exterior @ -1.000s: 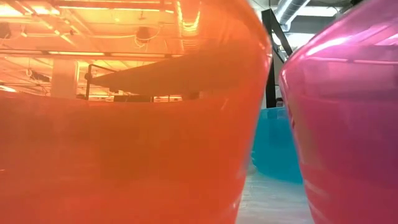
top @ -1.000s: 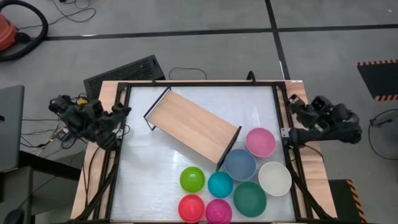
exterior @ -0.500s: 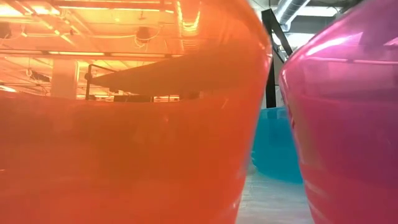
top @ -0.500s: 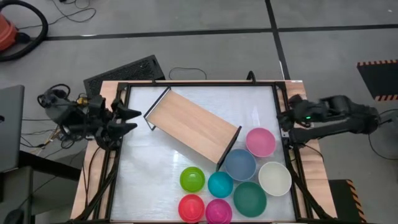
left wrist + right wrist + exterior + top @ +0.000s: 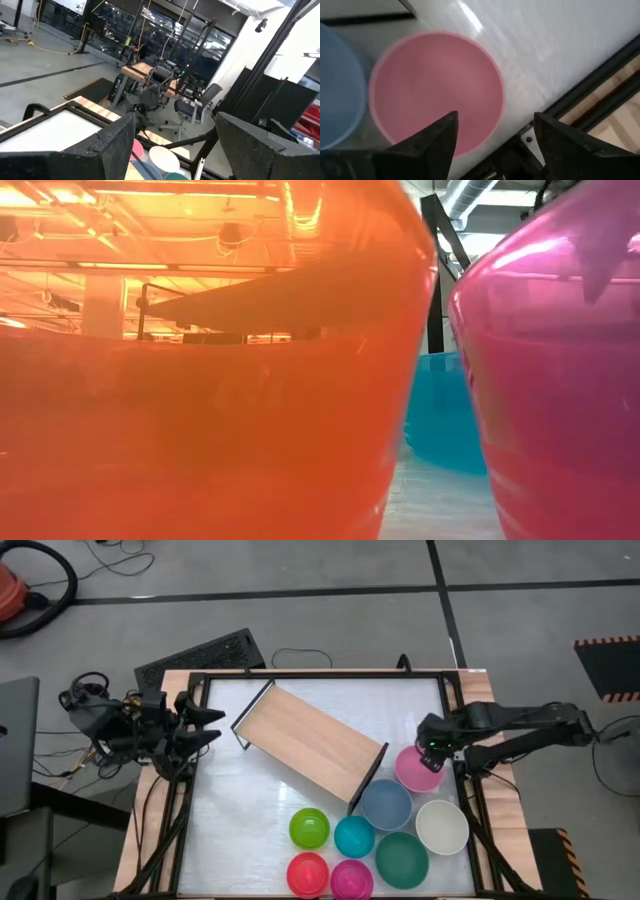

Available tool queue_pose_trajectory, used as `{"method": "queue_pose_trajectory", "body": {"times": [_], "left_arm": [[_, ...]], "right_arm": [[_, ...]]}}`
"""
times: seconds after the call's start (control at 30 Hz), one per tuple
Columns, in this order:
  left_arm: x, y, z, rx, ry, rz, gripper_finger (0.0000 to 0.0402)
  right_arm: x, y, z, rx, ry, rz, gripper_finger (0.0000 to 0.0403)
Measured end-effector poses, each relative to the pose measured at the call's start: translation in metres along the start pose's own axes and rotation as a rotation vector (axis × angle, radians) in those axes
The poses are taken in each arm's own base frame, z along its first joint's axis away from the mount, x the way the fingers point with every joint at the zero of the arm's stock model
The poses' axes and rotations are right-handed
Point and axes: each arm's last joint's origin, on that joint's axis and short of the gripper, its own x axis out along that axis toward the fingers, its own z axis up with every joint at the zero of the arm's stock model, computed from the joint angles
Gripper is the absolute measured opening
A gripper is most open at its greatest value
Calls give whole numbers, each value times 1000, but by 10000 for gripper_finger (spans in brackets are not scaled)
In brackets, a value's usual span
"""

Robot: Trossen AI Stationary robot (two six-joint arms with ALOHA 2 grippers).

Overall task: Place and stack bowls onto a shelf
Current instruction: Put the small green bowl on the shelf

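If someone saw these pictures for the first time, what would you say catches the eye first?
Probably the cluster of eight colourful bowls at the table's near right, below the empty shelf lying askew across the middle. Next, the right gripper, open, reaching over the pink bowl, while the left gripper waits open at the table's left edge.

I count eight bowls: four small (image 5: pixel 309 828), four large (image 5: pixel 401 859) | one shelf (image 5: pixel 310 743) | my two grippers: left (image 5: pixel 214 725), right (image 5: pixel 428 743)

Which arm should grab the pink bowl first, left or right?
Right. The right gripper hangs open just above the pink bowl at the table's right side, and its wrist view looks straight into it. The left gripper is open at the far left edge.
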Motion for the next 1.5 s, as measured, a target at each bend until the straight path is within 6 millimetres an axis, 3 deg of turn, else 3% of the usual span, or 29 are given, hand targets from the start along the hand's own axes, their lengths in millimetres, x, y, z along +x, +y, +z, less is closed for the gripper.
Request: {"method": "queue_pose_trajectory", "body": {"times": [0.33, 0.53, 0.67, 0.8, 0.97, 1.07, 1.23, 1.37, 1.5], "left_arm": [[0, 1, -3, 24, 26, 5, 261], [0, 3, -5, 25, 23, 50, 261], [0, 5, -11, 16, 77, 60, 261], [7, 6, -46, -12, 367, 69, 261], [31, -1, -113, 59, 830, 188, 261], [43, -1, -144, 102, 978, 333, 261], [79, -2, -195, 30, 1078, 495, 261], [115, -11, -235, -44, 1037, 435, 261], [149, -5, -270, -144, 1010, 434, 261]], "right_arm": [[54, -17, -3, 89, 46, 68, 286], [61, -25, 6, 108, 30, 11, 286], [60, -20, 14, 114, 1, 147, 286], [56, -13, 18, 100, -43, 285, 286], [56, -11, 18, 96, -47, 289, 286], [56, -11, 18, 99, -50, 287, 286], [56, -12, 19, 113, -51, 284, 286], [56, -13, 19, 113, -61, 264, 286], [56, -13, 19, 94, -74, 243, 286]]}}
